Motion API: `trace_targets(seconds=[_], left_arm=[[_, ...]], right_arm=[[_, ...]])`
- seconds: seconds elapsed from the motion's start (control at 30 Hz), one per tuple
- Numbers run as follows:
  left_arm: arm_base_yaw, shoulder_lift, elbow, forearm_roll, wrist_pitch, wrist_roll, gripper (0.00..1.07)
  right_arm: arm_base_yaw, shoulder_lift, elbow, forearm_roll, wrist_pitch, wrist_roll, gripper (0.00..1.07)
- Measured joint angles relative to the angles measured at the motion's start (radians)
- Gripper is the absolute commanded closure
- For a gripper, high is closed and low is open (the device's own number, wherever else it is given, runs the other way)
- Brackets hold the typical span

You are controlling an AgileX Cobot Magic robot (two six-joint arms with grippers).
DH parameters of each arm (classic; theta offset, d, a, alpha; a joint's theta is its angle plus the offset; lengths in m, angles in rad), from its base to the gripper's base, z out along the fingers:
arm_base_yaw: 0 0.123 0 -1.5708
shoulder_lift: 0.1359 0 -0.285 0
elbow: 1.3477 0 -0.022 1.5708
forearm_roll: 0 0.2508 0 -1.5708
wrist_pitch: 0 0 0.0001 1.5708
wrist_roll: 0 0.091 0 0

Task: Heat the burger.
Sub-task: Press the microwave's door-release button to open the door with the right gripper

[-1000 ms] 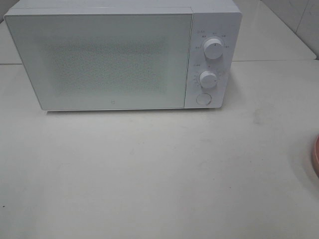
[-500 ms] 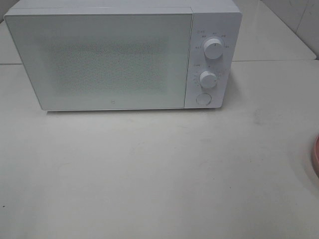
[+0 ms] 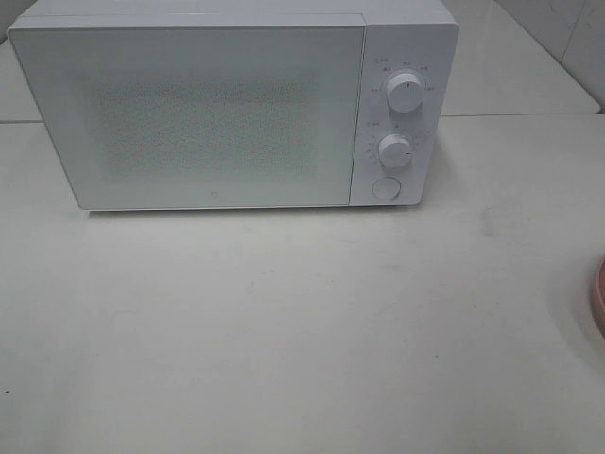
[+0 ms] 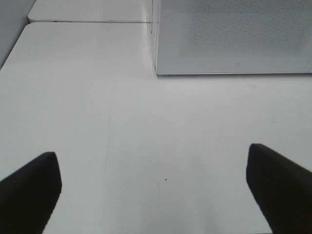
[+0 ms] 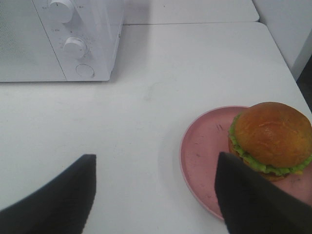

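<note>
The burger point(image 5: 270, 139) is sitting on a pink plate point(image 5: 202, 146), seemingly front-right of the white microwave point(image 3: 217, 113); the left gripper point(image 4: 153, 165) and right gripper point(image 5: 156, 178) are gaping wide.

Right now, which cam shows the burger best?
Right wrist: the burger sits in clear view on the pink plate. Exterior high catches only a sliver of that plate at its right edge, no burger. Left wrist shows just table and microwave.

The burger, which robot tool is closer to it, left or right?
Right. The right tool hangs open close to the burger on its pink plate. The left tool is open over bare table by the microwave, with no burger in its view.
</note>
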Motion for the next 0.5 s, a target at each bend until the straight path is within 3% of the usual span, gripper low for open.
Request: trace_targets(seconds=[0.5], left_arm=[[0.0,0.0,0.0,0.0,0.0,0.0,0.09]], right_arm=[[0.0,0.192,0.0,0.0,-0.154,0.0,0.4]])
